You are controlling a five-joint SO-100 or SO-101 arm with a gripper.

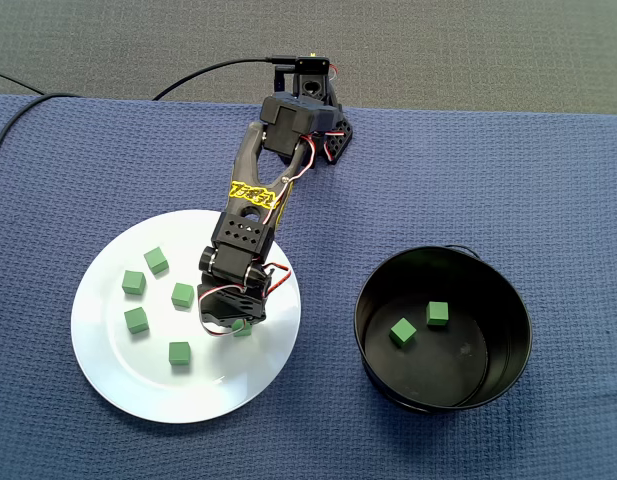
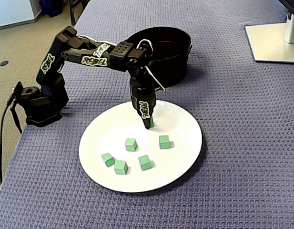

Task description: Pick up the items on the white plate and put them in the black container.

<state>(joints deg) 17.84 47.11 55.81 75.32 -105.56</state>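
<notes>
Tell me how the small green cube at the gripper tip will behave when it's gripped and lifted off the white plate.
The small green cube looks solid with flat faces, so it should stay stiff and not roll. Small beside the black two-finger gripper, it is probably light. On the smooth white plate it may slide if nudged off-centre.

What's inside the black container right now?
Two green cubes lie apart on the floor of the container in the fixed view from above. The lower fixed view shows only its dark wall. The arm crosses in front, and no contents show there.
</notes>
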